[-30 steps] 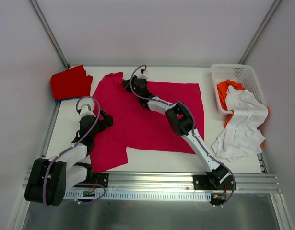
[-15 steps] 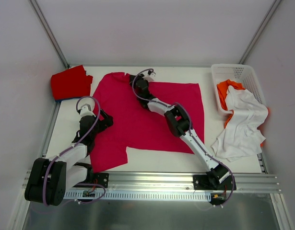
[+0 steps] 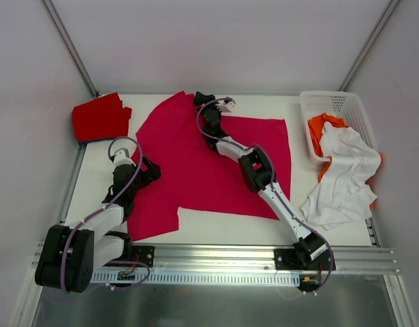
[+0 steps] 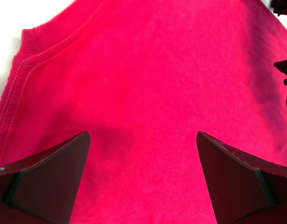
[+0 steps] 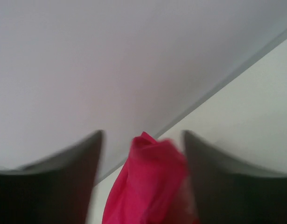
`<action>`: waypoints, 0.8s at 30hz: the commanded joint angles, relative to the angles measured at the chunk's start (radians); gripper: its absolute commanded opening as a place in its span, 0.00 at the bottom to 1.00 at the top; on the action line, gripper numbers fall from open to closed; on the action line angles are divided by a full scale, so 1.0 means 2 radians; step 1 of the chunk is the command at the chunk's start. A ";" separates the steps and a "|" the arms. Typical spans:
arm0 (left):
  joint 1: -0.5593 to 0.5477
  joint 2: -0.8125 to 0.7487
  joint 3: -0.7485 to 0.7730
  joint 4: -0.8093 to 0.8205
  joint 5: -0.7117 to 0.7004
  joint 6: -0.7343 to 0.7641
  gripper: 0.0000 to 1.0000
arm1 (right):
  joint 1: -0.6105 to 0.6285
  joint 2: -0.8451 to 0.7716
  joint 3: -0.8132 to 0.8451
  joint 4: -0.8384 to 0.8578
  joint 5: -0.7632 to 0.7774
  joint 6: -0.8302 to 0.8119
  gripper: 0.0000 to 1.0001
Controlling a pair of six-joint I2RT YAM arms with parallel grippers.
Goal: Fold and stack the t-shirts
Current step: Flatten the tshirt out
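Crimson-pink t-shirt (image 5: 150,186): a bunch of its cloth sits between the jaws of the right gripper (image 5: 142,140). The jaws stand parted and a gap shows on one side of the bunch, so the cloth reads as loose, not pinched. Left gripper (image 4: 143,182): jaws spread wide with nothing between them, poised over flat crimson cloth just beside a stitched seam.

Position, taken from the white lattice basket (image 3: 332,101): the crimson-pink t-shirt lies spread on the table (image 3: 229,228) to the basket's left, near it but apart. One far corner is drawn up to the right gripper, level with the basket's far end.

Progress, as a judgement:
- A red t-shirt (image 3: 99,117) lies as a compact bundle well apart from the basket, at the far left corner. It looks folded and set down as the start of a stack.
- The crimson-pink t-shirt is laid out, with no fold visible yet.
- A white t-shirt (image 3: 342,177) hangs over the basket's near rim onto the table, unfolded.
- An orange t-shirt (image 3: 321,129) lies crumpled inside the basket.
- The task looks early: one garment done, one in hand, at least two waiting.

Hard to make out:
- The right wrist view is blurred, so the contact between cloth and fingers is uncertain.
- The right arm crosses the crimson-pink t-shirt and hides part of it; no neck tag shows.
- The white t-shirt covers most of the orange one, so what else the basket holds cannot be told.
- A thin dark edge under the red bundle cannot be identified.
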 commanded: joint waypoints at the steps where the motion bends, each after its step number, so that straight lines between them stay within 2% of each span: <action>1: 0.001 -0.008 0.001 0.027 0.004 0.000 0.99 | -0.010 0.005 0.038 0.009 0.003 0.022 0.99; 6: 0.001 -0.008 0.001 0.030 0.003 0.001 0.99 | -0.016 -0.003 0.027 0.028 -0.007 -0.017 0.99; 8: 0.001 -0.007 0.001 0.033 0.003 0.002 0.99 | -0.017 -0.018 0.006 0.074 -0.014 -0.079 0.99; 11: 0.001 -0.005 0.003 0.029 0.003 0.004 0.99 | -0.018 -0.096 -0.105 0.142 -0.011 -0.145 0.99; 12: 0.001 -0.005 0.004 0.029 0.003 0.004 0.99 | -0.019 -0.128 -0.191 0.156 -0.013 -0.166 1.00; 14: 0.001 -0.002 0.006 0.027 0.001 0.004 0.99 | -0.022 -0.233 -0.279 0.168 -0.034 -0.195 0.99; 15: 0.002 -0.002 0.007 0.025 0.003 0.004 0.99 | -0.022 -0.273 -0.323 0.160 -0.045 -0.224 1.00; 16: 0.001 0.000 0.009 0.023 0.003 0.004 0.99 | -0.019 -0.357 -0.405 0.148 -0.047 -0.243 0.99; 18: 0.001 0.000 0.011 0.019 0.005 0.005 0.99 | -0.007 -0.440 -0.472 0.089 -0.031 -0.294 0.99; 19: 0.001 0.002 0.012 0.018 0.005 0.006 0.99 | 0.009 -0.509 -0.521 0.070 -0.012 -0.361 0.99; 22: 0.001 0.006 0.018 0.015 0.003 0.006 0.99 | 0.030 -0.601 -0.616 -0.002 0.012 -0.378 1.00; 24: 0.001 0.010 0.023 0.011 -0.001 0.005 0.99 | 0.033 -0.682 -0.643 -0.125 0.007 -0.340 0.99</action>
